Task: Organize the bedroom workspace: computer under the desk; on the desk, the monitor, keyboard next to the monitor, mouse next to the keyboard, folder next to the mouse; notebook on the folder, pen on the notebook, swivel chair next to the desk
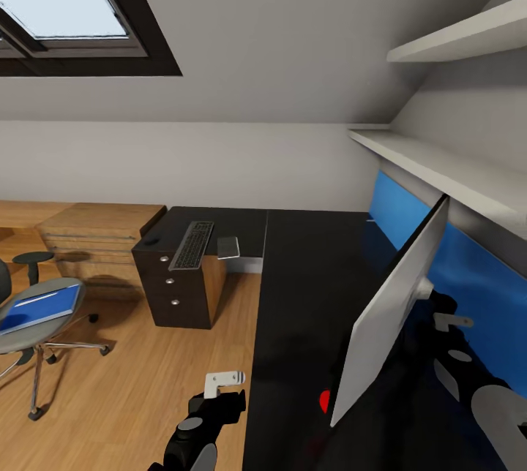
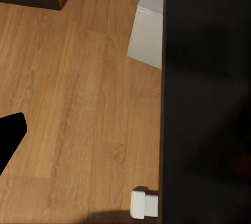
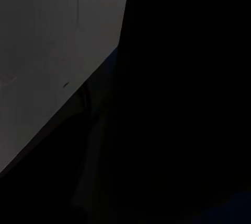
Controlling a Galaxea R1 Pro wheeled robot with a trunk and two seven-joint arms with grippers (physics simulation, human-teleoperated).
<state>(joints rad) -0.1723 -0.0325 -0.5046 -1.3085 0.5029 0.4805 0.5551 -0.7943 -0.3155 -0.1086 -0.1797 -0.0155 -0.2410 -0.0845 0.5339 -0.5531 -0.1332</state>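
- Standing on the near wing of the black desk [image 1: 307, 295], the monitor [image 1: 391, 317] leans over, its pale back face turned toward the room and its long axis running from the near edge toward the blue back panel [image 1: 476, 273].
- The right gripper [image 1: 446, 325] sits behind the monitor; whether its jaws hold the panel cannot be told, since the right wrist view is too dark.
- Risk: a tilted screen may tip or slide off if the arm lets go unevenly.
- The left gripper [image 1: 223, 383] hangs over the wood floor [image 2: 78, 104] just beside the desk edge; its jaws' state cannot be told.
- The keyboard [image 1: 192, 244] lies lengthwise on the far wing, pointing toward the wall.
- The folder [image 1: 40, 308] rests on the swivel chair [image 1: 36, 332], well apart.
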